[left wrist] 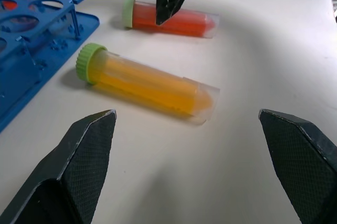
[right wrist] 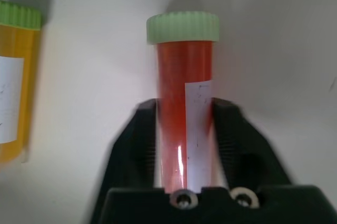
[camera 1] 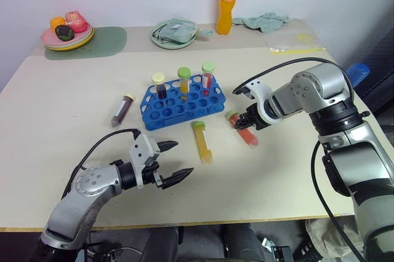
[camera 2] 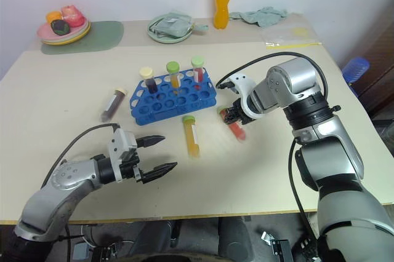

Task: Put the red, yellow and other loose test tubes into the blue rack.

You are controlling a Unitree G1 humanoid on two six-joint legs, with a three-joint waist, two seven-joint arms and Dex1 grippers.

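The blue rack (camera 1: 182, 103) stands mid-table with three capped tubes upright in its back row. A red test tube (right wrist: 184, 103) with a green cap lies on the table to the right of the rack, and my right gripper (camera 1: 247, 120) is shut on it from above. The yellow test tube (camera 1: 202, 141) lies in front of the rack, and a dark test tube (camera 1: 121, 109) lies to the rack's left. My left gripper (camera 1: 171, 162) hovers open near the front edge, pointing at the yellow tube (left wrist: 147, 83), with nothing between its fingers.
Along the back edge are a pale green plate (camera 1: 161, 37) with a packet, an orange drink bottle (camera 1: 226, 5), a stack of plates with food (camera 1: 66, 37) on a green mat, a cloth (camera 1: 261, 21) and a plastic bag (camera 1: 289, 43).
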